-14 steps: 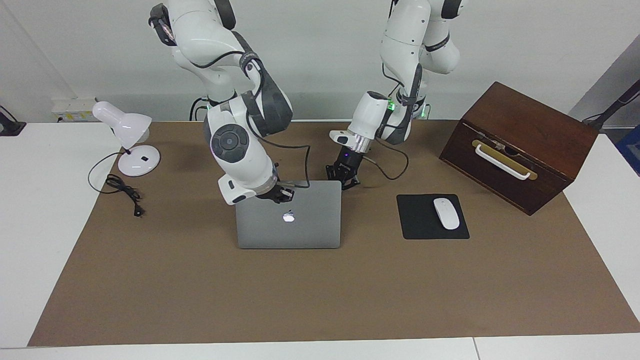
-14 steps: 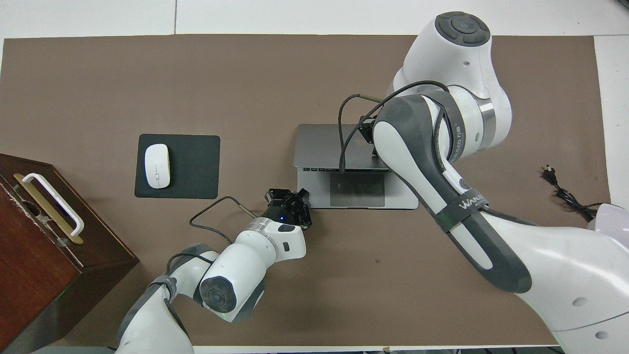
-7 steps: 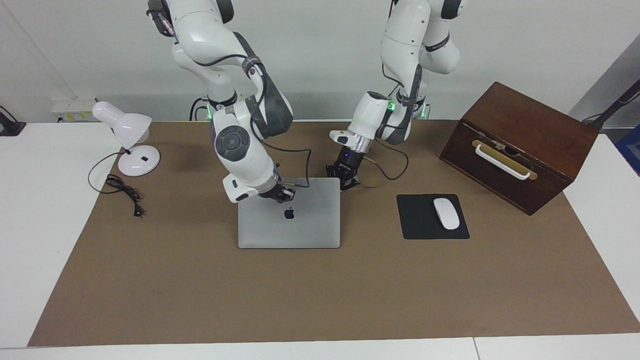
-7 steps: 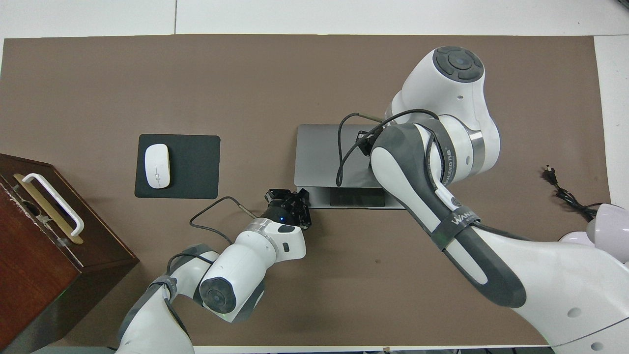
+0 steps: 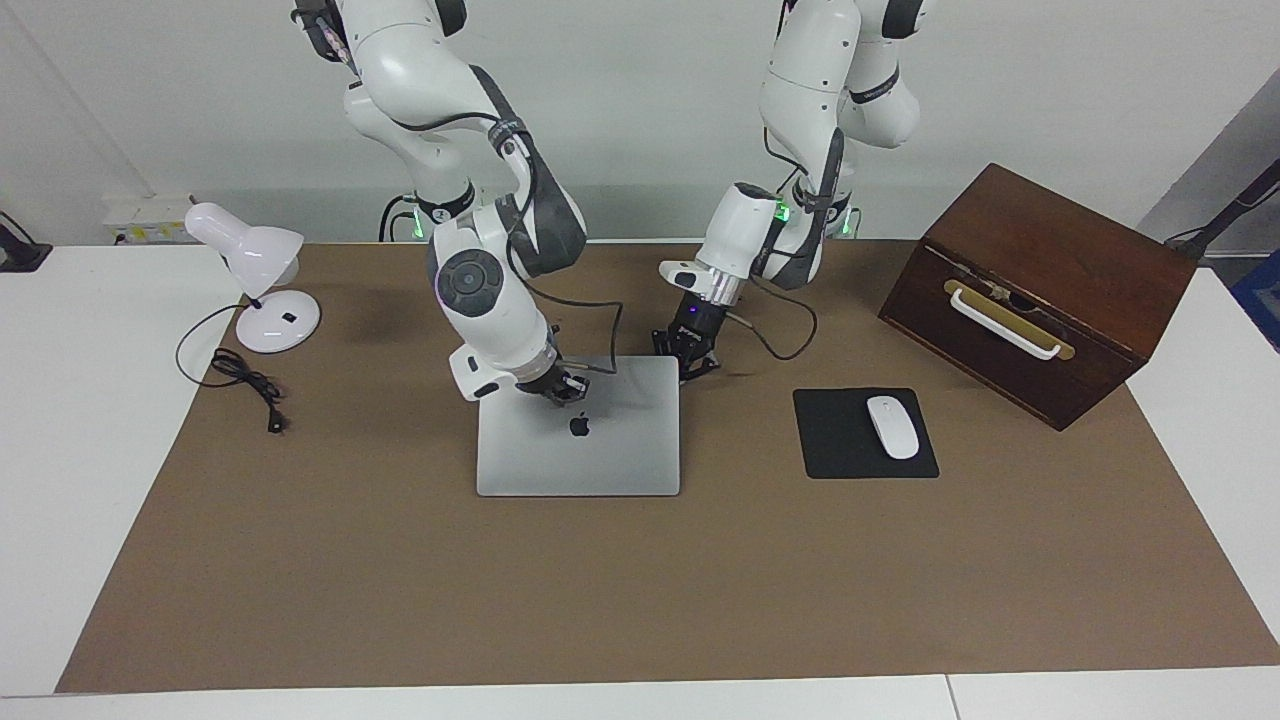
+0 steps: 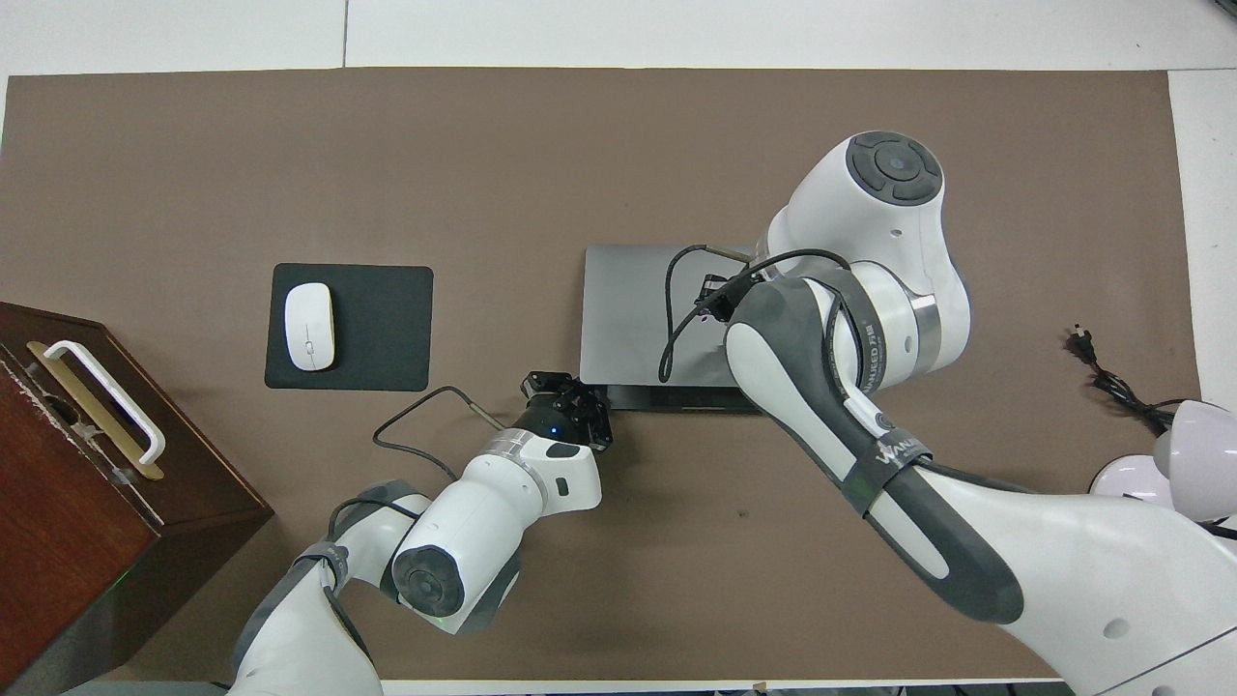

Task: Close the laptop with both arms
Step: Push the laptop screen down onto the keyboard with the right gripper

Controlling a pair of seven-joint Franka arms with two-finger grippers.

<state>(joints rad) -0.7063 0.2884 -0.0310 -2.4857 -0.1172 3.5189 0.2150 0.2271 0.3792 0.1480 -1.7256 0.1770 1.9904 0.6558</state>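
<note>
The silver-grey laptop (image 5: 600,450) lies on the brown mat with its lid lowered almost flat and the dark apple logo facing up. In the overhead view the laptop (image 6: 628,319) shows only a thin dark strip of its base along the edge nearest the robots. My right gripper (image 5: 562,388) rests on the lid beside the logo, near the lid's robot-side edge, and also shows in the overhead view (image 6: 708,295). My left gripper (image 5: 692,360) sits low at the laptop's robot-side corner toward the left arm's end, seen from overhead too (image 6: 570,390).
A black mousepad (image 5: 865,433) with a white mouse (image 5: 892,427) lies beside the laptop toward the left arm's end. A brown wooden box (image 5: 1040,290) with a white handle stands past it. A white desk lamp (image 5: 262,290) and its cord (image 5: 250,385) are at the right arm's end.
The lid has come down from half-closed to almost flat, pushed by my right gripper moving down and toward the robots. The logo's glow has gone dark. My left gripper has stayed at the corner.
</note>
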